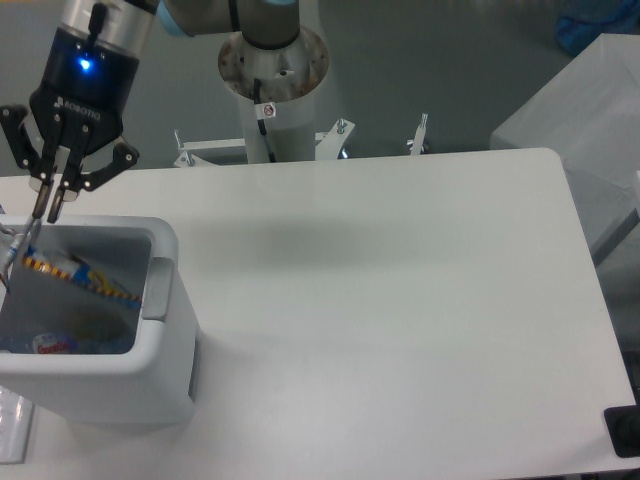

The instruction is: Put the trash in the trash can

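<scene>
The trash can (120, 370), a white boxy bin with a grey panel (158, 288) on its right wall, stands at the table's left edge. Inside it the blue-and-orange snack wrapper (85, 277) is dropping, tilted, its silver corner sticking up at the left. Below it on the bin's floor lies the crushed clear bottle (62, 343), partly hidden by the front rim. My gripper (46, 208) hangs just above the bin's back left rim. Its two fingers stand slightly apart, right over the wrapper's raised corner, with nothing between them.
The arm's round base column (272, 70) and its metal mounting feet (340, 135) stand behind the table's far edge. A white covered block (585, 120) sits off the table at the right. A dark object (625, 430) is at the table's front right corner.
</scene>
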